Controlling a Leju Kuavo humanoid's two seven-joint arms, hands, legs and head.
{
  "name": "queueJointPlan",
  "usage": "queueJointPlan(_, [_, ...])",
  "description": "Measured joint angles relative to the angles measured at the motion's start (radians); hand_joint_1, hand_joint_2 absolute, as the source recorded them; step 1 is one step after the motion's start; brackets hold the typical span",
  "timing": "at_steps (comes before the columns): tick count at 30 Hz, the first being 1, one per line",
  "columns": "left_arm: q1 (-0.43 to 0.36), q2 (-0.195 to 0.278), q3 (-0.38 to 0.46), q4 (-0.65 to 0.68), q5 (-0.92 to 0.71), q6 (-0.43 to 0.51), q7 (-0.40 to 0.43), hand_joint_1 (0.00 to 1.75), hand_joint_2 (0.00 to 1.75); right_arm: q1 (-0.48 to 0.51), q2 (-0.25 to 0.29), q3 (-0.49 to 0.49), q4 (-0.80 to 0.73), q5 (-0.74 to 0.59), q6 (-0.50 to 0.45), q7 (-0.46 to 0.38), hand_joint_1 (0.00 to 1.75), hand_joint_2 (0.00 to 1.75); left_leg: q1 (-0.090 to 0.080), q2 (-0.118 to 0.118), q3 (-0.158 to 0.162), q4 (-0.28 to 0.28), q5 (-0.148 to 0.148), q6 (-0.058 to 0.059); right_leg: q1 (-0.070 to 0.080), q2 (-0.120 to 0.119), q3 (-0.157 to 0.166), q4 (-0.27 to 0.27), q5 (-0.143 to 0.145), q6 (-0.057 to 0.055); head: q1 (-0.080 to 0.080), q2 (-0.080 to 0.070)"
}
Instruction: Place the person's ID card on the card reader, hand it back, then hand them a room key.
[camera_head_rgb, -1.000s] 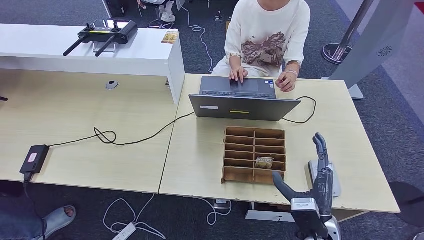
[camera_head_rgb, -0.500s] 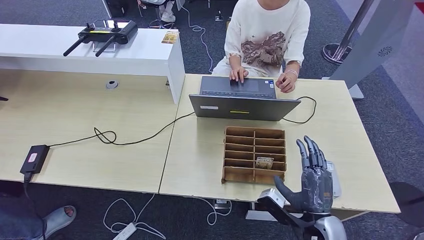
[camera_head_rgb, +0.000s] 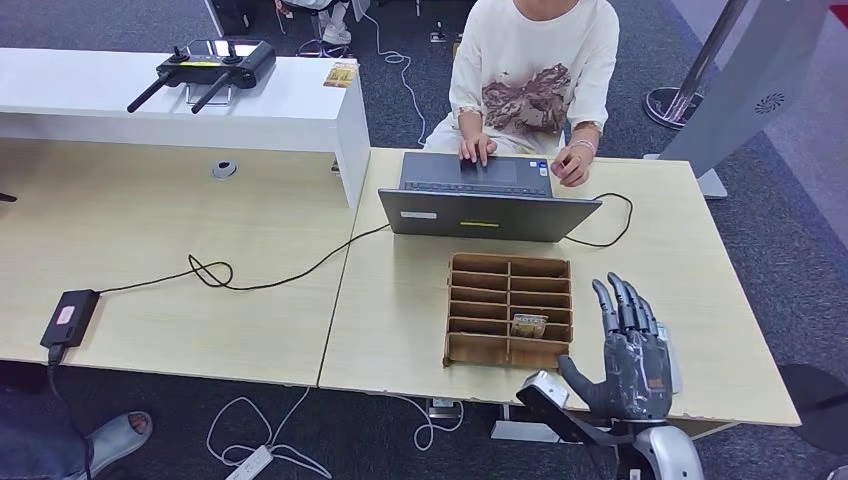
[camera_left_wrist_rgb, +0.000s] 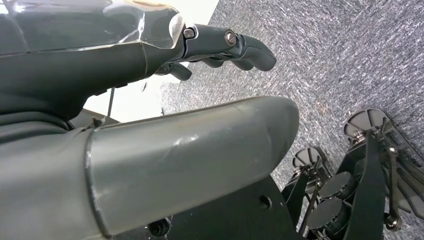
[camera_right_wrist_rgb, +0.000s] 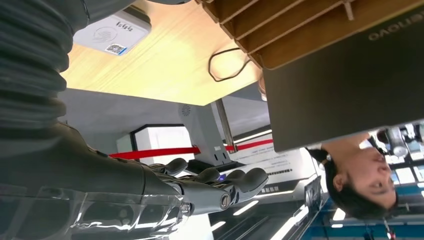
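My right hand (camera_head_rgb: 628, 350) hovers flat over the near right corner of the desk, fingers apart and holding nothing. It covers most of the white card reader (camera_head_rgb: 673, 368), whose top shows in the right wrist view (camera_right_wrist_rgb: 112, 31). Just left of the hand stands a wooden slotted organizer (camera_head_rgb: 510, 310) with one card (camera_head_rgb: 529, 324) lying in a slot. The person (camera_head_rgb: 535, 70) sits across the desk with both hands at a grey laptop (camera_head_rgb: 485, 200). My left hand (camera_left_wrist_rgb: 220, 45) hangs over the carpet, fingers loosely extended and holding nothing.
A black cable (camera_head_rgb: 260, 275) runs from the laptop across the left desk to a power adapter (camera_head_rgb: 68, 317). A white counter (camera_head_rgb: 180, 100) with a black controller (camera_head_rgb: 215, 62) stands at the back left. A stanchion base (camera_head_rgb: 672, 103) sits on the floor at the right.
My right hand has turned from edge-on to flat with fingers spread, and has sunk a little toward the desk's near edge. The person and the desk items have not moved.
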Motion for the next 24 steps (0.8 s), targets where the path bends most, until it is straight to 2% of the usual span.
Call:
queueJointPlan(4, [0.001, 0.0, 0.001, 0.0, 0.007, 0.001, -0.004, 0.0, 0.0, -0.007, -0.031, 0.0, -0.01, 0.009, 0.065, 0.031, 0.0, 1.75, 0.0, 0.0, 0.0, 0.0, 0.0, 0.0, 0.0, 0.0, 0.0, 0.0, 0.0, 0.0, 0.0, 0.0])
queueJointPlan(11, [0.0, 0.0, 0.018, 0.0, 0.015, 0.027, -0.011, 0.0, 0.0, -0.039, -0.121, -0.001, -0.016, -0.05, 0.151, 0.037, 0.0, 1.75, 0.0, 0.0, 0.0, 0.0, 0.0, 0.0, 0.0, 0.0, 0.0, 0.0, 0.0, 0.0, 0.0, 0.0])
queueJointPlan(17, [0.0, -0.001, 0.028, 0.0, 0.016, 0.035, -0.02, 0.0, 0.0, -0.065, -0.196, 0.002, -0.016, -0.093, 0.178, 0.047, 0.0, 1.75, 0.0, 0.0, 0.0, 0.0, 0.0, 0.0, 0.0, 0.0, 0.0, 0.0, 0.0, 0.0, 0.0, 0.0])
queueJointPlan(24, [0.001, -0.001, 0.035, 0.0, 0.018, 0.03, -0.027, 0.0, 0.0, -0.082, -0.247, 0.01, -0.012, -0.117, 0.208, 0.058, 0.0, 1.75, 0.0, 0.0, 0.0, 0.0, 0.0, 0.0, 0.0, 0.0, 0.0, 0.0, 0.0, 0.0, 0.0, 0.0])
